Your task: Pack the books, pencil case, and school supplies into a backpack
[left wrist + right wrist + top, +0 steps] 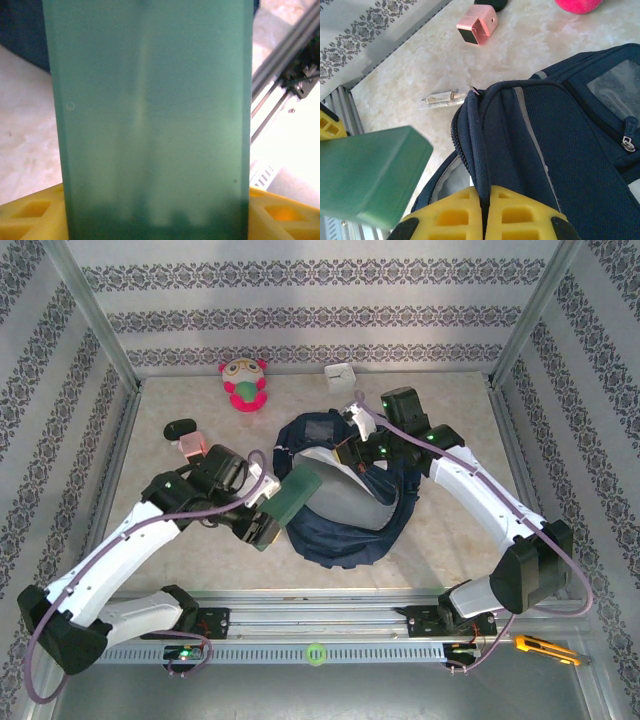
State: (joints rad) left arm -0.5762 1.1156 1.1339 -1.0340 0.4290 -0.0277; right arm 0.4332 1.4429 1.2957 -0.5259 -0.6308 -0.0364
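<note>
The navy backpack (392, 508) lies mid-table with its mouth gaping toward the left. My right gripper (354, 445) (485, 210) is shut on the zipper rim of the backpack (570, 150), pinching the fabric between yellow pads. My left gripper (266, 528) (155, 222) is closed on a dark green flat rectangular piece (294, 500) (150, 125) (365, 175), held tilted at the left lip of the opening. A pink blocky piece (191, 445) (477, 24) rests on the table behind the left arm. The books are out of view. I cannot tell which thing is the pencil case.
A black oval object (180, 427) lies beside the pink piece. A small clear tube (442, 97) lies by the backpack's rim. A pink-green plush (244, 383) and a white box (340, 375) sit at the back wall. An orange knife (545, 648) lies by the front rail.
</note>
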